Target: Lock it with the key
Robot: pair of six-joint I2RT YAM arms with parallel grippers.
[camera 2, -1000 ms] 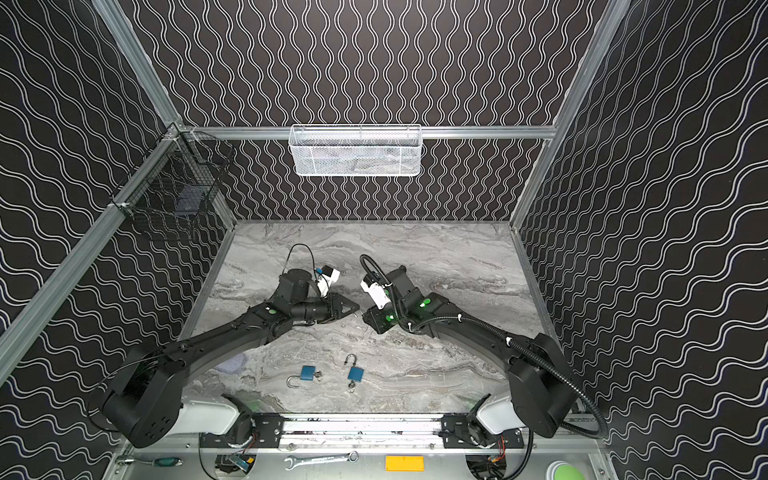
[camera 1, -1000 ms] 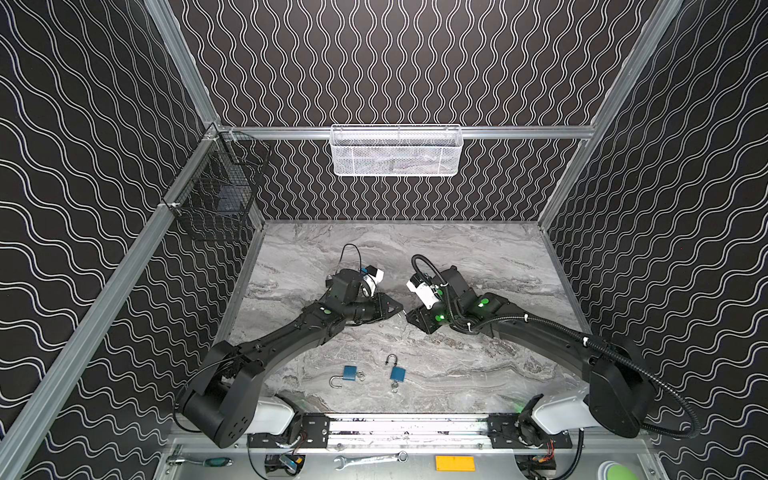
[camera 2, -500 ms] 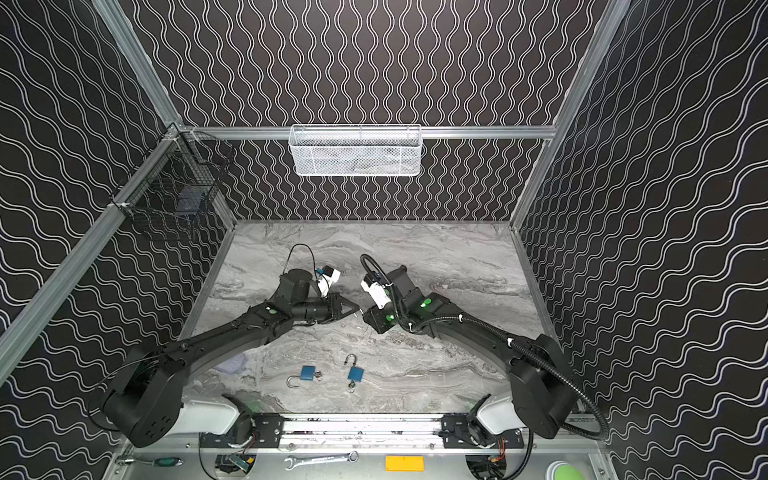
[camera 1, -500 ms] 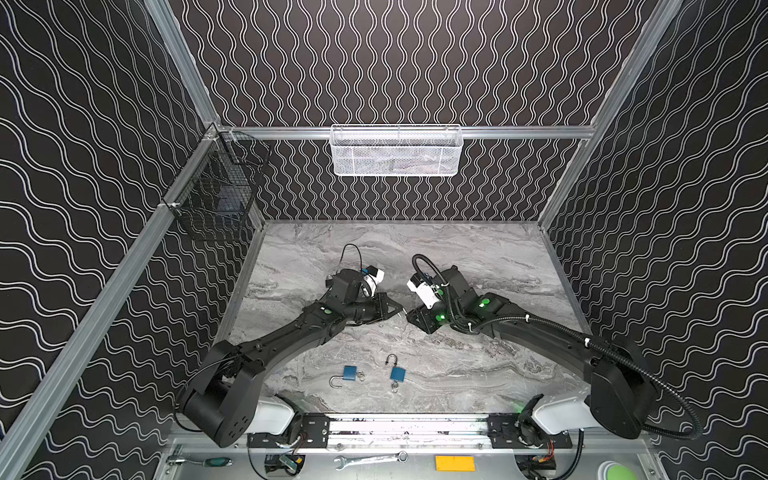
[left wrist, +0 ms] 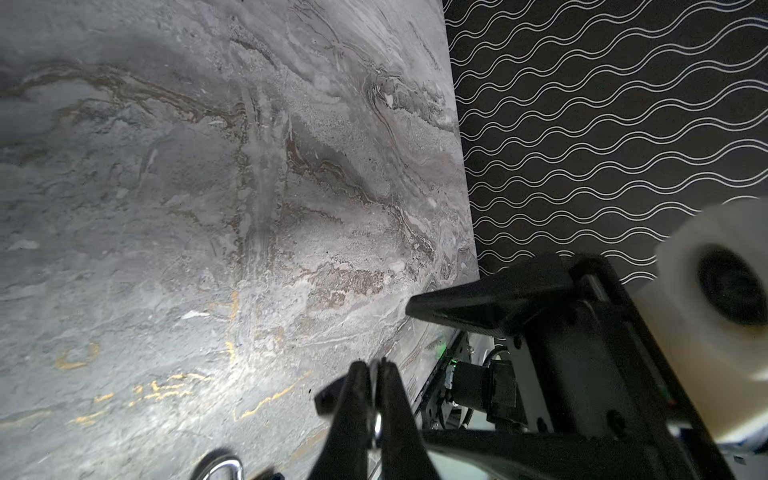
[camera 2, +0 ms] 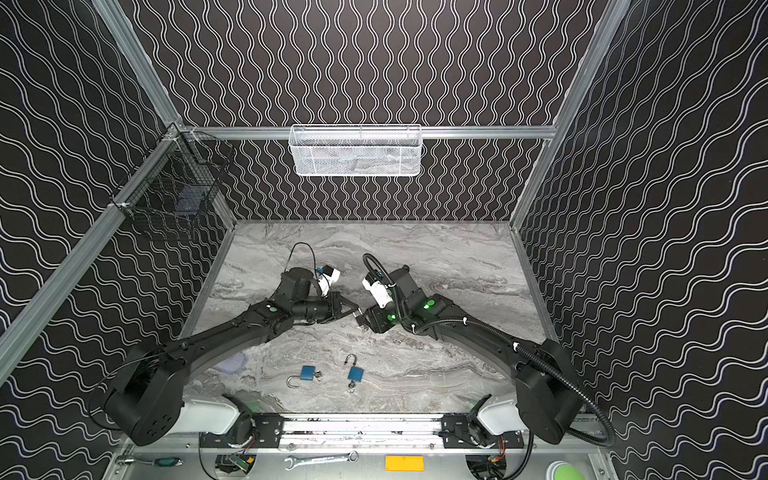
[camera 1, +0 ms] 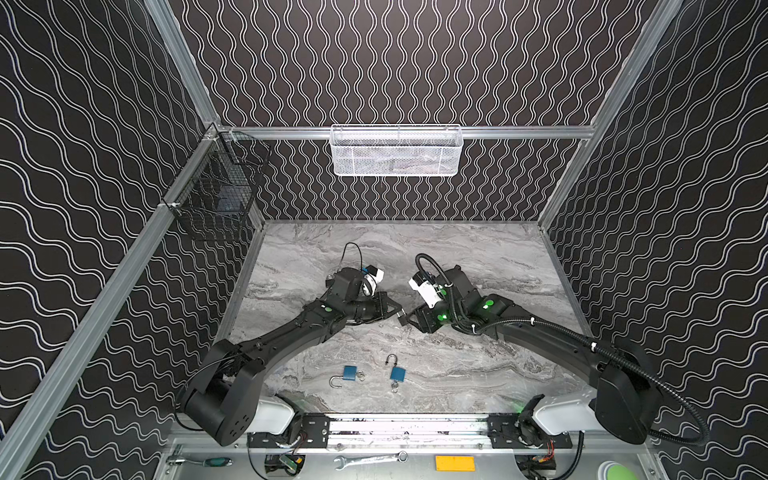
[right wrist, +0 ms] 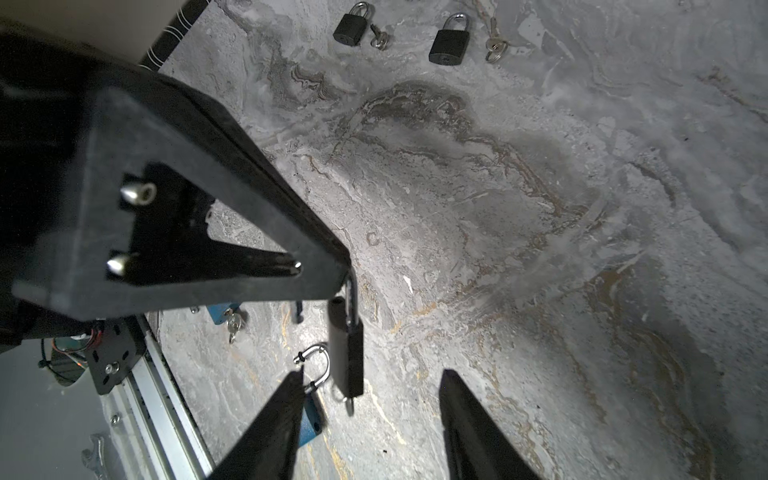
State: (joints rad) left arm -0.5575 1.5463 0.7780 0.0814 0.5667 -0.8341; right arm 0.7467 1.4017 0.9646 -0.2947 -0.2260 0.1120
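- Two end effectors meet at one black padlock (right wrist: 347,345), which is held clear of the surface (right wrist: 498,208); we take it as our landmark.
- Our left end effector (right wrist: 345,272) is clenched on the padlock's shackle (right wrist: 352,299), and the body hangs free from that grip.
- Our right end effector (right wrist: 372,376) is released. Its fingers (right wrist: 286,411) stand wide apart on either side of the padlock's lower end and touch nothing we can see.
- The padlock's long axis runs from the pinched shackle straight toward the gap between those right fingers, so the keyhole end faces our right arm.
- A small metal piece (right wrist: 349,405) hangs at that lower end. We judge it to be the key or its ring, but it is too small to be sure.
- The padlock sits off-centre in the gap, nearer one right finger than the other.
- We judge the right arm to be the nearer one for the key, and it should centre on the padlock's lower end before closing.
- We cannot tell whether the shackle is pressed home.
- Two blue padlocks (camera 1: 350,372) (camera 1: 397,372) lie on the surface well apart from the black padlock, toward the arm bases.
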